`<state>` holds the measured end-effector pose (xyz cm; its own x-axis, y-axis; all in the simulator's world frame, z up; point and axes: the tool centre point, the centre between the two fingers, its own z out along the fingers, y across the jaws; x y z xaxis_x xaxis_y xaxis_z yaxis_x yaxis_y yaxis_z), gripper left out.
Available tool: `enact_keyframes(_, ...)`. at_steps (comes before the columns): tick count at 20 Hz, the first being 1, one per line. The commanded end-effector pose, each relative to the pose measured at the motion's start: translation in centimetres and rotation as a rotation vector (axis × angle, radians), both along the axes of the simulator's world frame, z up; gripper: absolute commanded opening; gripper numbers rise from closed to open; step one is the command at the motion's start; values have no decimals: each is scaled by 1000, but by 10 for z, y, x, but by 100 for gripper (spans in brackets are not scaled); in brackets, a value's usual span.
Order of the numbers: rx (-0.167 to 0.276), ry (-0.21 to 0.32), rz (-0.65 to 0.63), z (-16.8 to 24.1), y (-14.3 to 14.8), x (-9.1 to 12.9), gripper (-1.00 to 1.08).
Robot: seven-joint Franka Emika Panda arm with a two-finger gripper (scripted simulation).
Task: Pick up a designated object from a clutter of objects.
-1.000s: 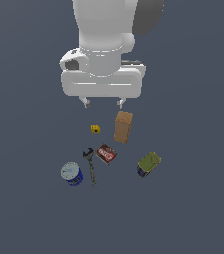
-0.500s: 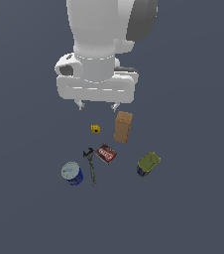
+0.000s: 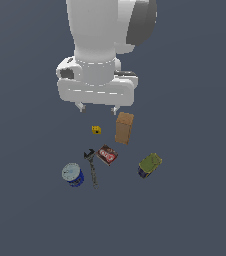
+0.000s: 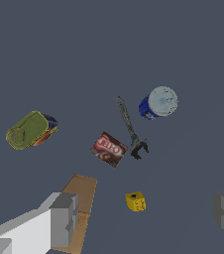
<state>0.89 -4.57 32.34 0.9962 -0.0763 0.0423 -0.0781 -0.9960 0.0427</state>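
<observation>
- Round blue can [image 3: 73, 174], pale lid, at the exterior view's left.
- Slim dark wrench [image 3: 91, 165].
- Tiny spotted yellow cube [image 3: 96, 130], on the floor below the gripper [image 3: 98, 107], between its spread fingers [image 4: 64, 220], untouched.
- Glossy red packet [image 3: 107, 154].
- Tall brown box [image 3: 124, 128].
- Olive box [image 3: 149, 165], rightmost.

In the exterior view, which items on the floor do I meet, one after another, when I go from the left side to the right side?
Blue can → dark wrench → tiny yellow cube → red packet → tall brown box → olive-yellow box.
</observation>
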Motion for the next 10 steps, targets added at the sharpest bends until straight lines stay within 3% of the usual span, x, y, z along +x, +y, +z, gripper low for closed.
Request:
enact_keyframes(1,3,0,-26,-6,-1,-1,100)
enact_keyframes(10,23,-1,-197,-45,-8,-11,100)
